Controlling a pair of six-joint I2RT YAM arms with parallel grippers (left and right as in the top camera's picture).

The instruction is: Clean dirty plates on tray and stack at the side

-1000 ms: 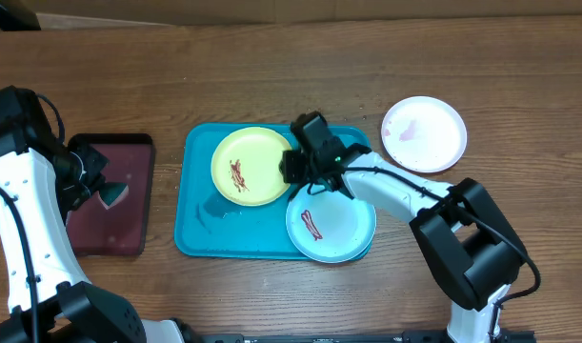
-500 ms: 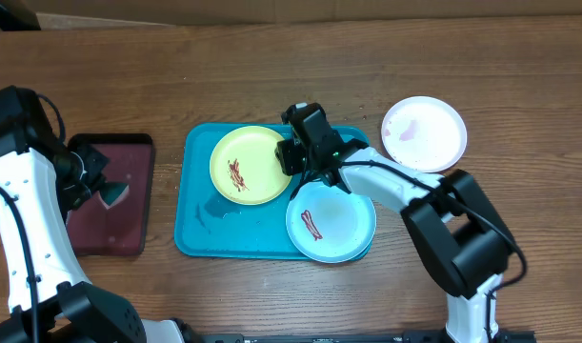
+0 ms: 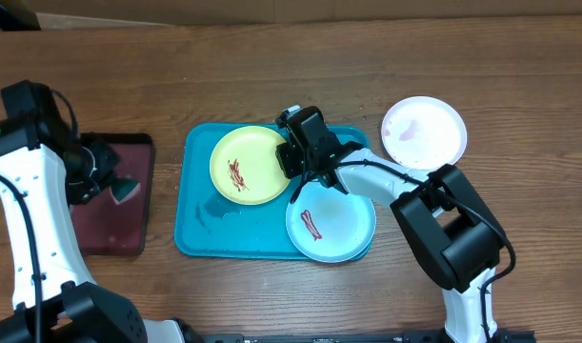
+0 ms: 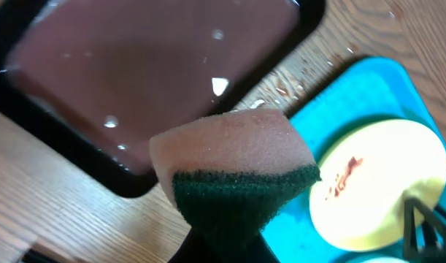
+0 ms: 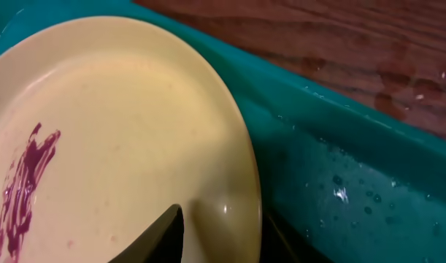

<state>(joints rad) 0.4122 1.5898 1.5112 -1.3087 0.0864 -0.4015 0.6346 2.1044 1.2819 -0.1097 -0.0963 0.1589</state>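
**At the yellow-green plate's point(image 3: 243, 164) rim**

Straddles that plate's right rim with the right gripper point(image 3: 292, 164), one dark finger point(image 5: 168, 235) over the inner face; cannot tell whether clamped or merely set around it. Clenches a sponge point(image 4: 233, 168), pink over dark green, in the left gripper point(image 3: 108, 183) above the maroon tray point(image 3: 105, 229). Shows the yellow-green plate lying red-streaked in the turquoise tray point(image 3: 200, 233), the pale mint plate point(image 3: 340, 224), also streaked, at its near right corner, overlapping the rim. Shows the white plate point(image 3: 424, 133) on the table point(image 3: 519, 76), right of the tray and apart from it.
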